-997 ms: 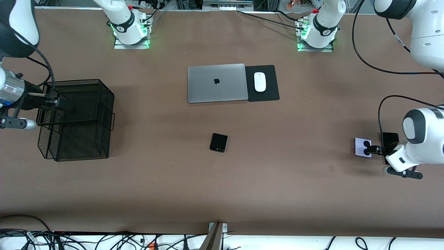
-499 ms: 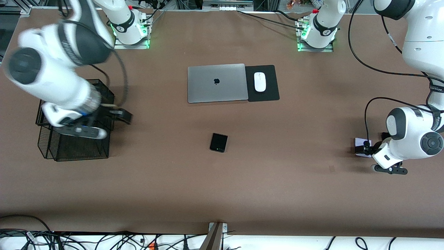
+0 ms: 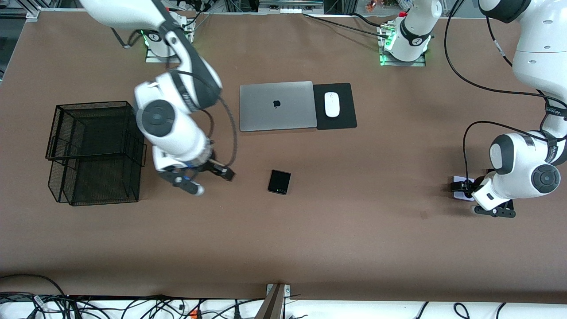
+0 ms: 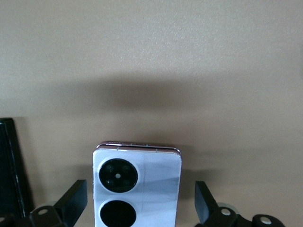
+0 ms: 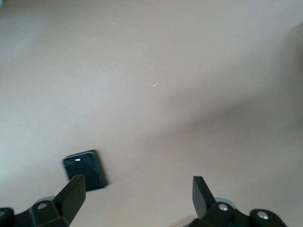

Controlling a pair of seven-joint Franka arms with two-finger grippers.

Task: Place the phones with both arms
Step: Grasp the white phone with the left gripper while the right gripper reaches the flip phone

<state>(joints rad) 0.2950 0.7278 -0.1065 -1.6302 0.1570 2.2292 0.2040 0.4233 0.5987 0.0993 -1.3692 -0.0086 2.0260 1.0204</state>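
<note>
Brown table (image 3: 354,248) carries a black mesh basket (image 3: 95,153) at the right arm's end, a grey laptop (image 3: 277,106) and a white mouse (image 3: 331,104). Over bare table between basket and black folded phone (image 3: 279,182), the right gripper (image 3: 217,170) hangs spread wide, empty. Low over the lilac-white phone (image 4: 137,187), the left gripper (image 4: 137,208) straddles it, fingers apart, not touching; the long black phone (image 4: 10,165) lies just beside.

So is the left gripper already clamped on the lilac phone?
No, the left gripper is open, its fingers apart on either side of the lilac-white phone, which lies on the table.
</note>
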